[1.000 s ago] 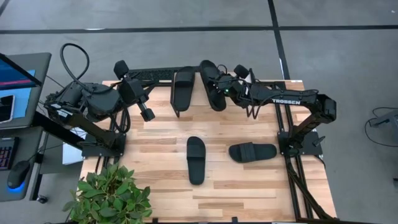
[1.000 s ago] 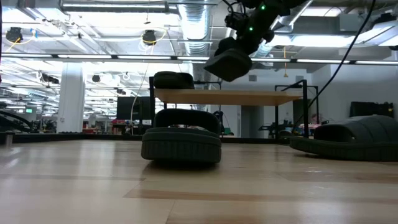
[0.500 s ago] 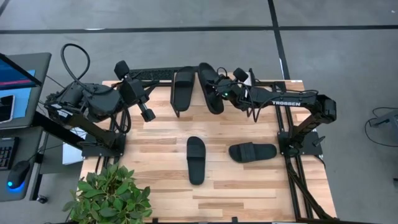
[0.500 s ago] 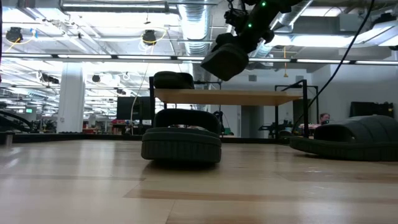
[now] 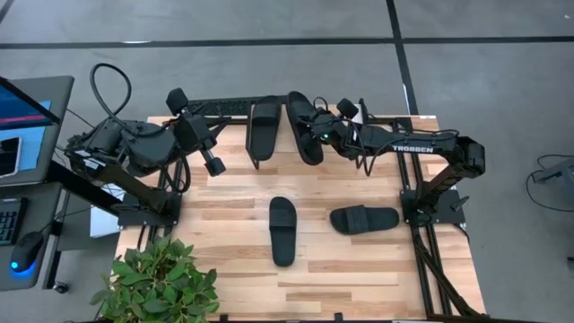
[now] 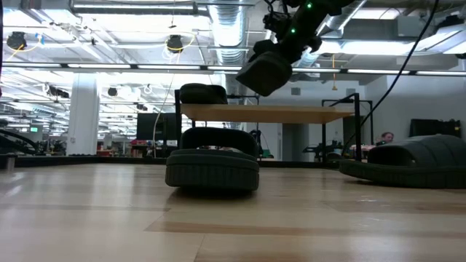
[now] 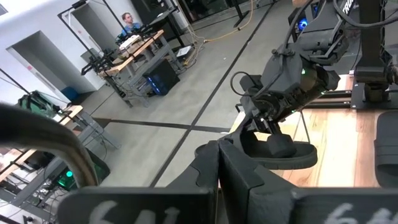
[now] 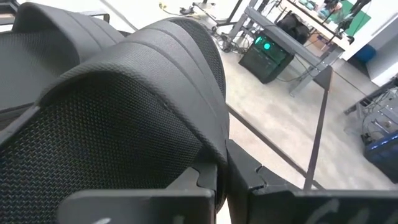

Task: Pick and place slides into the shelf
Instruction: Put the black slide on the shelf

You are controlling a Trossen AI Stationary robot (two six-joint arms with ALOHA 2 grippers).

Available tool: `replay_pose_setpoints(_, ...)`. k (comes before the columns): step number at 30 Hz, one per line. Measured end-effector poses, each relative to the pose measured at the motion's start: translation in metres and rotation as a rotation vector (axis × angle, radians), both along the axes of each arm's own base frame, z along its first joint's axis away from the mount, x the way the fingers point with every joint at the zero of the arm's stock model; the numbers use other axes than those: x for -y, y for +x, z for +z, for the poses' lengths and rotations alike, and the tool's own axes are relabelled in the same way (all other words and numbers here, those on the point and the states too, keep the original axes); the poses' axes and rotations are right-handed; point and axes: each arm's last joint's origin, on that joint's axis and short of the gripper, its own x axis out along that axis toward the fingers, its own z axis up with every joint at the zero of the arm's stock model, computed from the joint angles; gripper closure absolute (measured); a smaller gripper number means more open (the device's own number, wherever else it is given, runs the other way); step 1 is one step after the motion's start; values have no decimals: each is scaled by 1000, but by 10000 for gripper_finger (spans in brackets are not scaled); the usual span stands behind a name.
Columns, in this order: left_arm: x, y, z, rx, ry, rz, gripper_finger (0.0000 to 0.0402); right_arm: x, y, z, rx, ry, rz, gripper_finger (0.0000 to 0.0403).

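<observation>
Two black slides lie sole-down on the wooden table, one (image 5: 282, 231) in the middle and one (image 5: 363, 218) toward the right. A third slide (image 5: 263, 130) rests sole-down on the shelf (image 6: 291, 113) at the table's far edge. Just right of it my right gripper (image 5: 316, 127) is shut on a fourth slide (image 5: 303, 126), holding it a little above the shelf top. Over the table's left part my left gripper (image 5: 213, 165) hangs shut with nothing in it. My right gripper pinches the slide at its wide strap (image 8: 186, 149) between its two fingers, which the strap partly hides. The fingers come from the table's right, slanting down, and lie across the slide. The slide (image 6: 266, 71) is lifted clear above the shelf top and tilted.
A potted plant (image 5: 157, 283) stands at the table's near left corner. A desk with a screen (image 5: 27, 117) stands beyond the left edge. Bare wood lies between the shelf and the two slides on the table.
My right gripper has shifted slightly toward the table's near edge with the slide, which stays lifted above the shelf top.
</observation>
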Motion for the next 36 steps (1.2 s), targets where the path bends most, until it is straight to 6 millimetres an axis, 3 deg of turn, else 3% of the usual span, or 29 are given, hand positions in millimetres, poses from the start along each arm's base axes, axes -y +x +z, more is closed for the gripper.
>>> replay_pose_setpoints(4,0,0,0,0,0,0,401,3,1,-1,9,-2,-7,402)
replay_pose_setpoints(11,0,0,0,1,-2,0,401,20,14,-29,-62,13,-36,402)
replay_pose_setpoints(15,0,0,0,1,-2,1,401,29,23,-36,-70,25,-46,402)
replay_pose_setpoints(26,0,0,0,1,-4,-2,401,41,50,-39,-89,38,-25,394)
replay_pose_setpoints(36,0,0,-1,5,-13,1,401,36,52,-39,-113,31,3,351)
